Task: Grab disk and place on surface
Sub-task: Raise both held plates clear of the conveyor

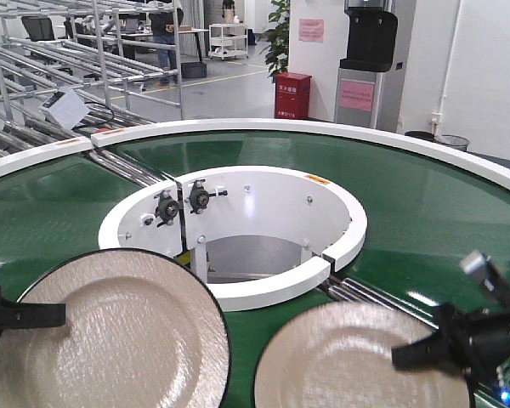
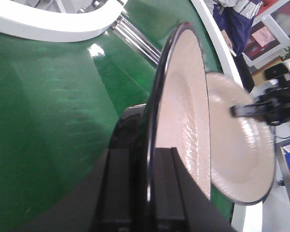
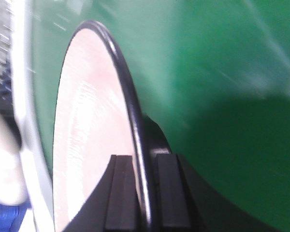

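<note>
Left disk (image 1: 110, 331) clamped at rim by left gripper (image 1: 55, 314), right disk (image 1: 348, 361) likewise by right gripper (image 1: 406, 353); both over belt (image 1: 425, 212). Stiff, glossy, probably light but slippery, chippable; rim pinch only.

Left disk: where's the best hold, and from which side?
Take the left disk by its thin dark rim at the outer left edge, coming in from the left, a finger on each face. It is flat and too wide to span; only the edge fits. The left gripper is shut on it there.
</note>
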Available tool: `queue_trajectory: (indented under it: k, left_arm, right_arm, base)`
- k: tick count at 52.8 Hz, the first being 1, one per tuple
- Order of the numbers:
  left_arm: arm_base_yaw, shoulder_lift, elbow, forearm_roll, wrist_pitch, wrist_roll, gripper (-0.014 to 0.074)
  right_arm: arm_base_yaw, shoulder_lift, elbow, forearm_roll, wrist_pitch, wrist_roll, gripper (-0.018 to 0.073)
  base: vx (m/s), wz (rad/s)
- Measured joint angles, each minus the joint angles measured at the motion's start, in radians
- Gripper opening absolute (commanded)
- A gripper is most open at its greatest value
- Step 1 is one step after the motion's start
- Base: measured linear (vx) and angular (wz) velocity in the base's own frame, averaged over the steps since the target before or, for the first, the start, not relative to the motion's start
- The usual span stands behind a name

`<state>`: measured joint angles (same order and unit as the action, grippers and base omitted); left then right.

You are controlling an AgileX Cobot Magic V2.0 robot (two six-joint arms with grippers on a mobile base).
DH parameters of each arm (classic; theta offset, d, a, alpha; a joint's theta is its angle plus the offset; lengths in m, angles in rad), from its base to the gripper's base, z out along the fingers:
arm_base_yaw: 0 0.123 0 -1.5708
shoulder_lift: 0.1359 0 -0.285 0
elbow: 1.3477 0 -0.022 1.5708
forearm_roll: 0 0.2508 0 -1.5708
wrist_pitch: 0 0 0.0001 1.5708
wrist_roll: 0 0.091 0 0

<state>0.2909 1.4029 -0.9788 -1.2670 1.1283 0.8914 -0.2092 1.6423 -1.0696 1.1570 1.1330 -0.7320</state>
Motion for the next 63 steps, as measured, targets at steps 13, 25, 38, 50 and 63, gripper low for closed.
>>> queue_trajectory:
  k: [13,25,38,50,63]
  left_arm:
    - [0.000,0.000,0.000,0.001,0.036,-0.014,-0.0008]
    - [0.000,0.000,0.000,0.001,0.038,-0.014,-0.0008]
    - [0.000,0.000,0.000,0.001,0.038,-0.014,-0.0008]
    - [0.000,0.000,0.000,0.001,0.038,-0.014,-0.0008]
    - [0.000,0.000,0.000,0.001,0.038,-0.014,-0.0008]
  right_arm:
    - [0.000,-0.192,0.000,-0.007,0.025,0.000,-0.0009]
    - [0.000,-0.241,0.000,-0.010,0.004,-0.001,-0.0009]
    - [0.000,-0.241,0.001,-0.017,0.001,-0.002,-0.0009]
    - [0.000,-0.241,0.001,-0.017,0.001,-0.002,-0.0009]
    - [0.000,-0.241,0.001,-0.017,0.001,-0.002,-0.0009]
  base:
    - [0.00,0.00]
    - [0.00,0.00]
    - [0.00,0.00]
    - [0.00,0.00]
    - [0.00,0.00]
